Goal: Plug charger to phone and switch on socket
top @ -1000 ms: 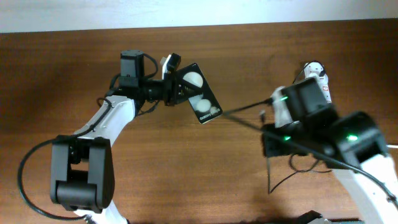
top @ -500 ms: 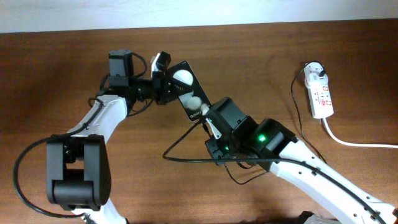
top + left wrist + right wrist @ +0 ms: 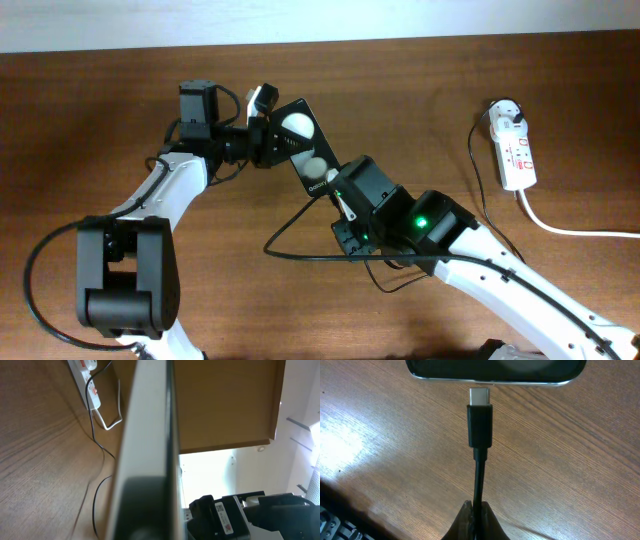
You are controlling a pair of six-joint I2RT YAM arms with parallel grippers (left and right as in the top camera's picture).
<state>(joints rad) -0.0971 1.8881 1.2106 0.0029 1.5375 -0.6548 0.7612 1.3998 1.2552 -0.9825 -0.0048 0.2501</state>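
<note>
The right gripper is pinched shut on the charger, gripping its black cable a little behind the connector. The connector's metal tip sits right at the bottom edge of the phone, with most of the metal showing. The left gripper is clamped on the phone's middle, holding it over the table. Well off to the right lies the socket, the charger's white plug seated at its far end.
</note>
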